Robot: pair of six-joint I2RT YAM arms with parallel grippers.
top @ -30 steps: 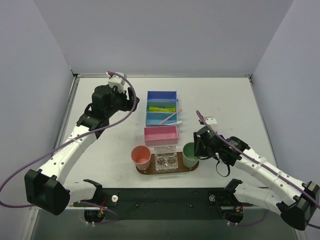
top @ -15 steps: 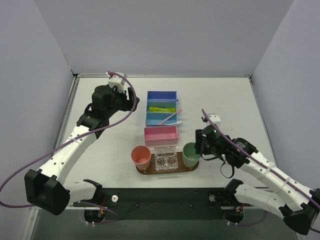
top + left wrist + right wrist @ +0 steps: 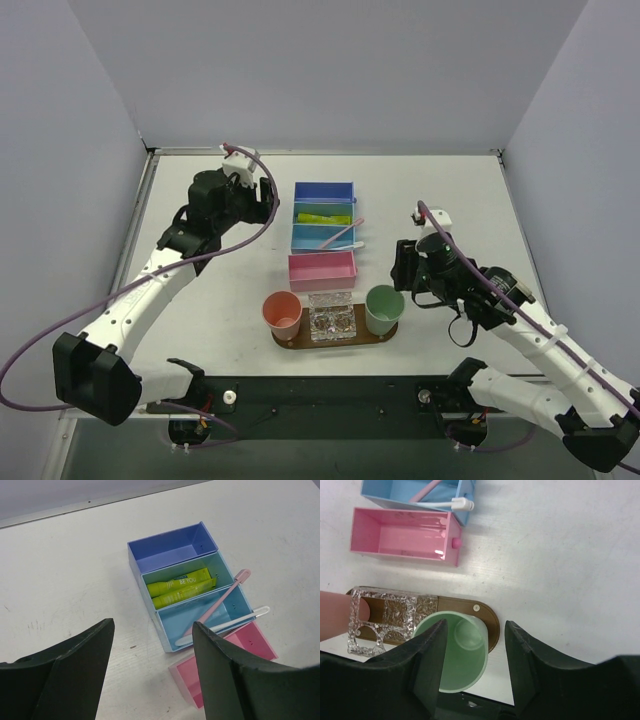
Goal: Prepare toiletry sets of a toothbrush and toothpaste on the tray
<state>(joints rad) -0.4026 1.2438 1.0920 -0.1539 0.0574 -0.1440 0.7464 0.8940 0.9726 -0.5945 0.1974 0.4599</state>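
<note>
Lying beyond the left end effector (image 3: 152, 630), toothpaste (image 3: 181, 587) occupies the teal bin (image 3: 216, 566)

The salmon cup (image 3: 282, 313) and mint cup (image 3: 384, 308) block the tray (image 3: 366, 339) ends.

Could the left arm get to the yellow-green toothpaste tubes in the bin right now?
Probably yes. The left pincer is open and aimed that way; the toothpaste tubes lie uncovered in their green bin, and the toothbrushes rest in the next bin, not across them.
</note>
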